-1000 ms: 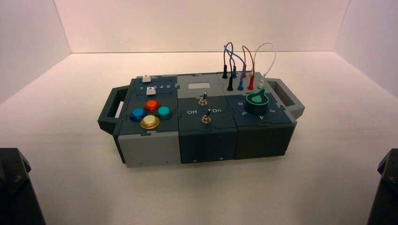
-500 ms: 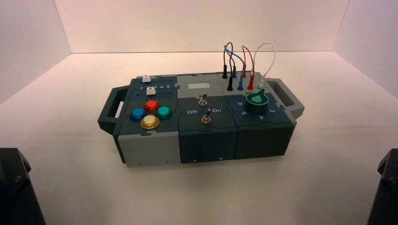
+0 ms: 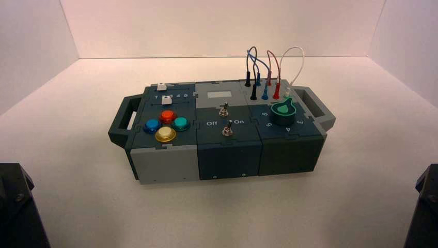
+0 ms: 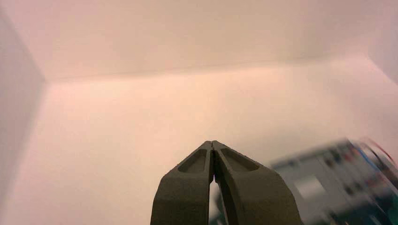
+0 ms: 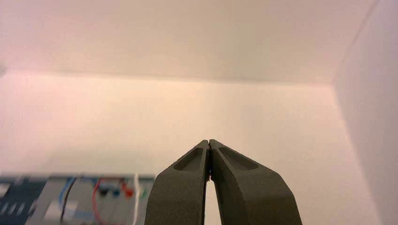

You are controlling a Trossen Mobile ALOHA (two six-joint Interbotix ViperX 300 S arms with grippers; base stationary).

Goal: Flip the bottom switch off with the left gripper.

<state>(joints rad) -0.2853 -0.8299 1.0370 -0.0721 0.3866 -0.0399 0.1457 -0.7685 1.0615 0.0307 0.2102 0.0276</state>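
Note:
The box (image 3: 155, 163) stands mid-table, slightly turned. The bottom switch (image 3: 227, 129), a small metal toggle, sits on the dark middle panel between the white letterings "Off" and "On"; its twin (image 3: 224, 109) is just behind it. The left arm is moving at the near left corner (image 3: 15, 206), far from the switch. In the left wrist view the left gripper (image 4: 212, 143) is shut and empty, pointing over the bare table, with the box blurred beside it (image 4: 328, 183). The right arm is moving above the table; the right gripper (image 5: 209, 141) is shut and empty.
On the box: four coloured buttons (image 3: 166, 125) at left, two white sliders (image 3: 164, 94) behind them, a green knob (image 3: 283, 112) at right, and looped wires (image 3: 268, 72) plugged in at the back right. Handles stick out at both ends. White walls enclose the table.

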